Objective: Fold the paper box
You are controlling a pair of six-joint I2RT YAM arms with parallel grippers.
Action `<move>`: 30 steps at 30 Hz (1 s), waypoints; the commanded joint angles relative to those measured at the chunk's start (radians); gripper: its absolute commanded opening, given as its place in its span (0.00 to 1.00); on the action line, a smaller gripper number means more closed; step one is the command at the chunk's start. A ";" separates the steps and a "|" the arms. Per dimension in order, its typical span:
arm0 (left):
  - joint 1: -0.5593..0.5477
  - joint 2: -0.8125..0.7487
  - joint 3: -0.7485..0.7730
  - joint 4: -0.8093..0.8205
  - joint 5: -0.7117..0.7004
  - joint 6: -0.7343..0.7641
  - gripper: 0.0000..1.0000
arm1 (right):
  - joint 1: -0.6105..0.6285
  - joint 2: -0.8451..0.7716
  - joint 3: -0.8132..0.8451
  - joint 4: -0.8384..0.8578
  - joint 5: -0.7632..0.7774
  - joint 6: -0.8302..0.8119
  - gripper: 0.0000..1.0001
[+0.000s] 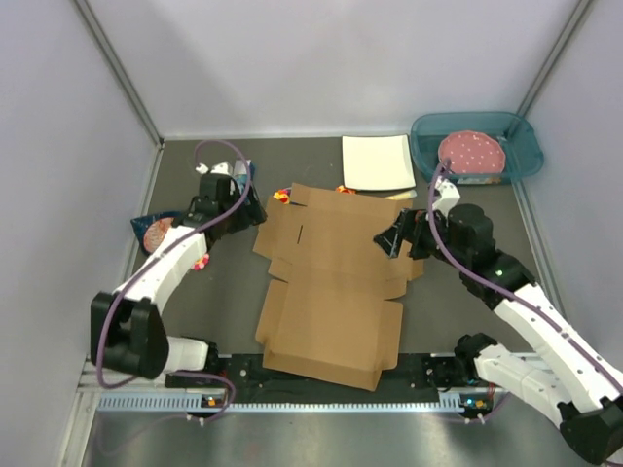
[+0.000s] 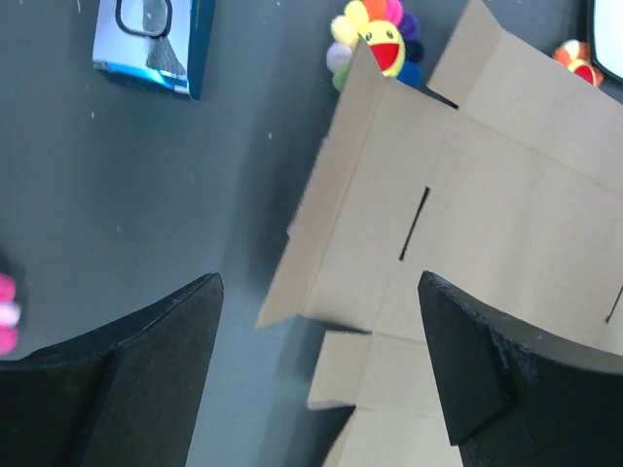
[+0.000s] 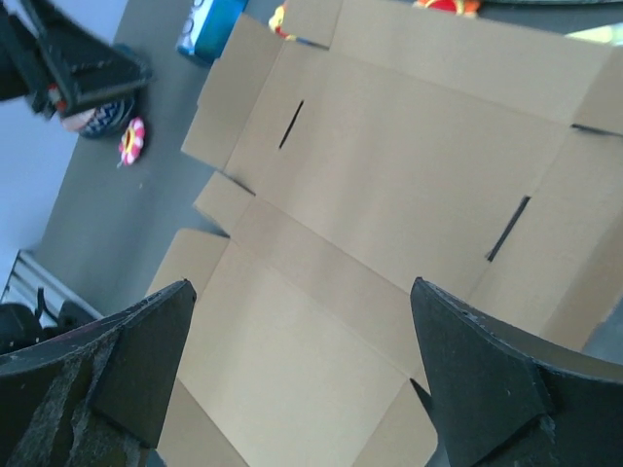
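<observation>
Behind paper box (image 1: 336, 282), flower toy (image 2: 375, 44), white plate (image 1: 377, 161)

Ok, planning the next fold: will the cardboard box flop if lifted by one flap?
Probably, at its creases: the cardboard box is a thin scored sheet, one side flap tilted up. Panels likely stay stiff. Seemingly light, it may slide if pushed.

Soft, even overhead light fills the enclosure, leaving only a thin shadow beside the paper box (image 1: 331, 292) on the dark tabletop (image 1: 224, 292). Up close, a raised flap edge smears with blur, while the left end effector (image 2: 321, 282) and right end effector (image 3: 302, 284) loom dark and slightly soft.
</observation>
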 commanded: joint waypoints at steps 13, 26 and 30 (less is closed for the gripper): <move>0.098 0.420 0.290 0.029 0.363 0.185 0.82 | 0.030 0.052 0.004 0.069 -0.110 -0.042 0.95; 0.121 0.509 0.274 0.055 0.393 0.216 0.70 | 0.028 0.072 0.024 0.071 -0.128 -0.046 0.95; 0.109 0.503 0.229 0.104 0.424 0.219 0.48 | 0.030 0.070 0.030 0.069 -0.128 -0.046 0.95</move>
